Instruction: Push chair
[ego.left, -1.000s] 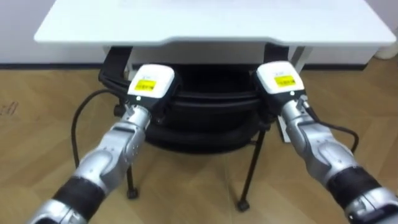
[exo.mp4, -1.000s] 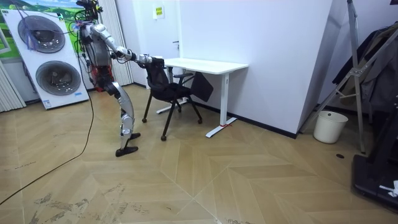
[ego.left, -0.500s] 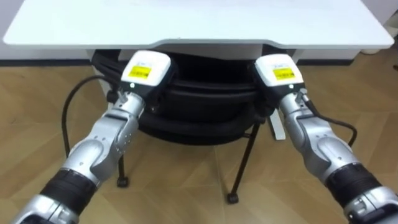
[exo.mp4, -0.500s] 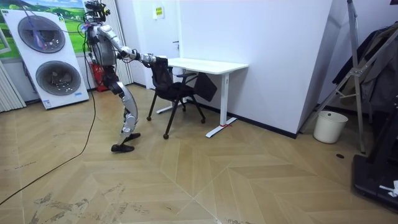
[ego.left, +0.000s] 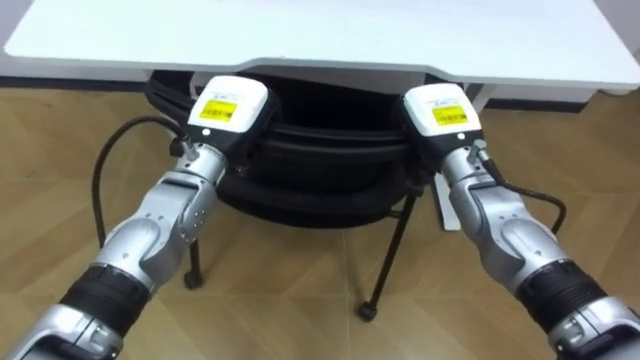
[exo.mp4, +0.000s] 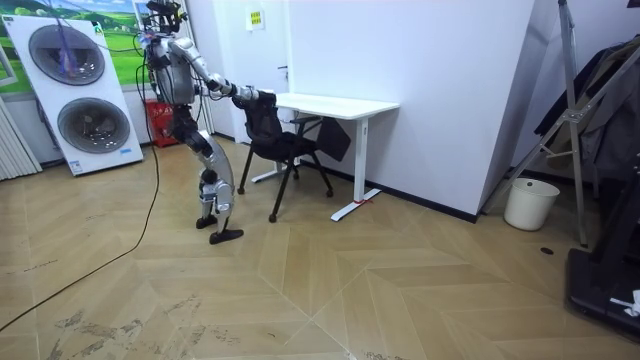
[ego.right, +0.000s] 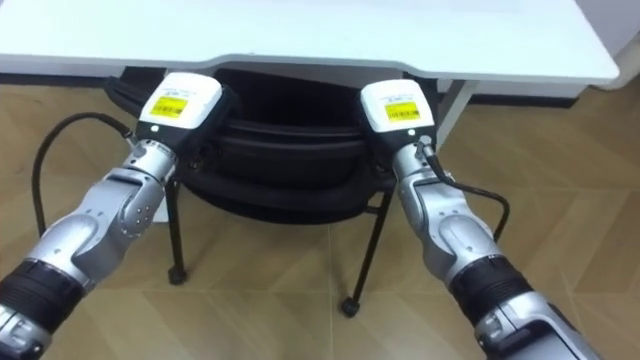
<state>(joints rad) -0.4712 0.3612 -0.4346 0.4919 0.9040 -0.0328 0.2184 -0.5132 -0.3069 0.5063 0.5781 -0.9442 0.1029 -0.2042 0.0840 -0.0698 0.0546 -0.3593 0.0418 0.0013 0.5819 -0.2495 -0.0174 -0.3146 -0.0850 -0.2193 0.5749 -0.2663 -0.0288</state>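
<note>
A black chair (ego.left: 320, 165) with thin metal legs stands at the near edge of a white desk (ego.left: 320, 35), its seat under the desktop. My left hand (ego.left: 228, 108) rests on the left end of the backrest's top. On the right end rests my right hand (ego.left: 438, 110). Both show their white backs, each with a yellow label. In the room view I stand behind the chair (exo.mp4: 278, 140), both arms stretched forward to its back, one foot behind the other, at the room view's left of the desk (exo.mp4: 335, 103).
The desk's white leg and foot (exo.mp4: 355, 190) stand by the wall. Two stacked washing machines (exo.mp4: 70, 90) are behind me at the room view's left. A white bin (exo.mp4: 527, 203) and a rack of dark things (exo.mp4: 600, 110) stand far right. Open wooden floor lies around.
I have stepped forward toward the desk. The chair has slid further under the desktop, to the room view's right. Both hands have stayed on the backrest.
</note>
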